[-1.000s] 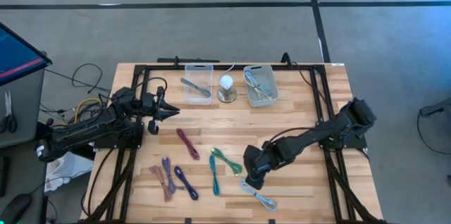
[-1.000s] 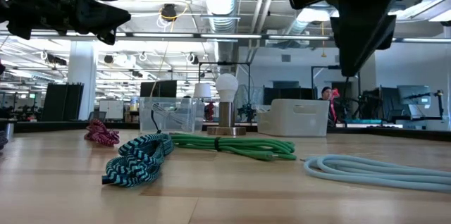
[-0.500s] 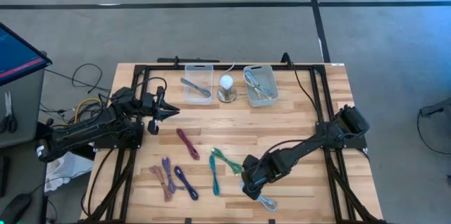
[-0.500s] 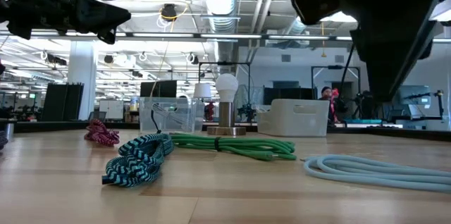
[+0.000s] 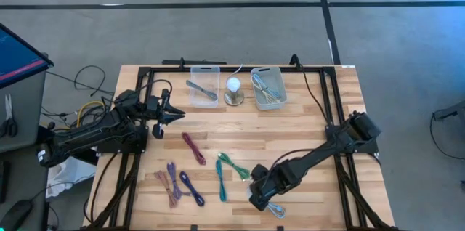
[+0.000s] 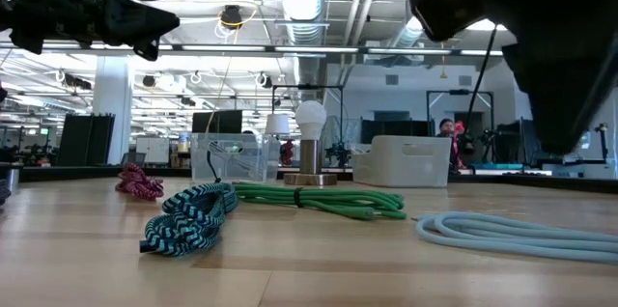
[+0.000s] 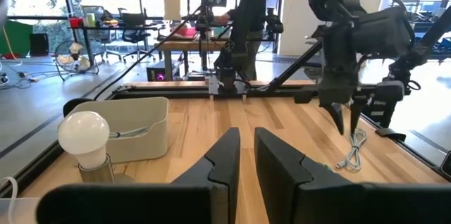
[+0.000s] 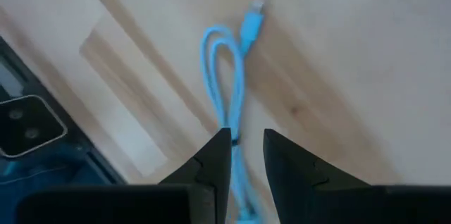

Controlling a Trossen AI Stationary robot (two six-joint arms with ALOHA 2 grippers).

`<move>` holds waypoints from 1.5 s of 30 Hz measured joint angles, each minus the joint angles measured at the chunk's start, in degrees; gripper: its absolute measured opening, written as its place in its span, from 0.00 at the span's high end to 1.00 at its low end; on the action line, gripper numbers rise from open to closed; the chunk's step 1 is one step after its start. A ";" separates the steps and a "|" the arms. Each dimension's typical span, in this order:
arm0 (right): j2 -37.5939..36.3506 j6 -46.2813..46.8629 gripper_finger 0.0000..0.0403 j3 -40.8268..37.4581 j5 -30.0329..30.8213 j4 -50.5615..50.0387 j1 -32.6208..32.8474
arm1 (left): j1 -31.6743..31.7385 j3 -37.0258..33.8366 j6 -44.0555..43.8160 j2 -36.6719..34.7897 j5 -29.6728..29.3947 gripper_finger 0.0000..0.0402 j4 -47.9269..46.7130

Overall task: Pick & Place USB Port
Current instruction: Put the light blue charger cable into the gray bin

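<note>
Presently, the pale blue coiled USB cable (image 8: 232, 90), laid loose near the wooden bench's (image 5: 312, 126) front edge, is straddled from above by the right claw (image 8: 246, 150), fingers slightly parted and empty, evidently for pickup; the left claw (image 7: 245, 155), narrowly parted, is parked aside.

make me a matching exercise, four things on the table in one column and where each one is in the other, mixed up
Things:
1. light blue cable
2. bulb
3. magenta cable
4. left gripper

Places:
A. between the two bins
B. under the right gripper, at the table's front edge
C. raised over the table's left side, near the back
D. mid-table, left of the green cable

Pairs: 1-B, 2-A, 3-D, 4-C
</note>
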 joint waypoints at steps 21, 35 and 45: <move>7.06 0.40 0.81 0.22 -4.57 5.92 1.87 | -0.28 0.00 0.13 1.18 0.01 0.89 0.02; 7.21 -2.29 0.90 0.09 -1.35 4.79 1.96 | -0.28 0.00 0.13 1.18 0.02 0.89 0.01; 6.86 -6.28 0.99 -0.04 -1.41 4.70 1.60 | -0.28 0.00 0.13 1.18 0.02 0.89 0.01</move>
